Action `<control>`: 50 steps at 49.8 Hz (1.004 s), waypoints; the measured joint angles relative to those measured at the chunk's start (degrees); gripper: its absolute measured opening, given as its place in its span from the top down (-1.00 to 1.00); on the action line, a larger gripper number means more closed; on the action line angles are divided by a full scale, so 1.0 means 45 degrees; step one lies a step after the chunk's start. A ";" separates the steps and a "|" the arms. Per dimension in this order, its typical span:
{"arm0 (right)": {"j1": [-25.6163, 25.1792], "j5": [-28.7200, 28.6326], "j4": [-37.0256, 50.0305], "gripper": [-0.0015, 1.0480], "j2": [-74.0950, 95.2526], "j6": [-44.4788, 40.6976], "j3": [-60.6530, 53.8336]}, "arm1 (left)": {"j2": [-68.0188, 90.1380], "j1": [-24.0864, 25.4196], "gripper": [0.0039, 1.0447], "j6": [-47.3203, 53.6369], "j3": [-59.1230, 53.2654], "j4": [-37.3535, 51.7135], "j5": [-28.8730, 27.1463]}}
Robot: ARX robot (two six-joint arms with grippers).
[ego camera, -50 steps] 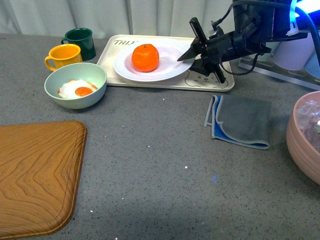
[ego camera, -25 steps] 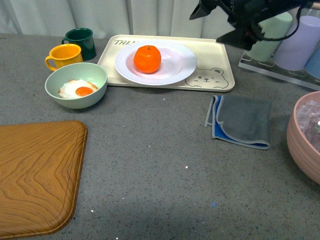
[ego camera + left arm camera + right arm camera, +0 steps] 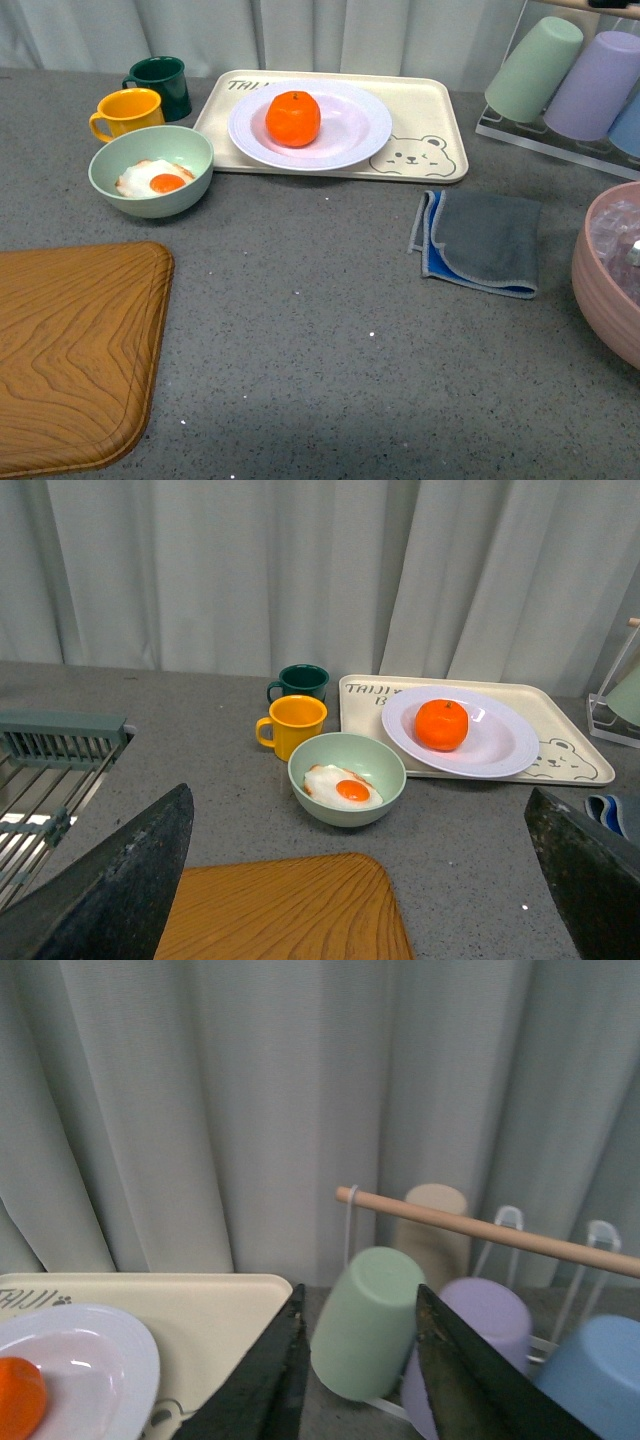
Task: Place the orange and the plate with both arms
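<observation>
Front view: orange (image 3: 293, 118) sits on the white plate (image 3: 350, 140), plate rests on the cream bear tray (image 3: 440, 120) at the far side of the table; neither arm shows here. Right gripper (image 3: 358, 1375) is well apart from both, up by the green cup (image 3: 368, 1320), jaws a little apart, holding nothing. Left gripper (image 3: 350, 880) is spread wide and empty, orange and plate far beyond it.

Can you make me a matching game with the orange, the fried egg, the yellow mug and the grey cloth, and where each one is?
Things:
1. orange
2. fried egg
3. yellow mug
4. grey cloth

Places:
A. in the pale green bowl
B. flat on the counter, in front of the bear tray
C. on the white plate
D. beside the dark green mug

Pairs: 1-C, 2-A, 3-D, 4-B
</observation>
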 joint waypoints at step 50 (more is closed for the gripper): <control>-0.1647 -0.1622 -0.1525 0.98 -1.0792 -0.0175 -0.9782 | -0.0005 -0.0005 -0.88 0.0000 0.0000 0.0000 -0.0005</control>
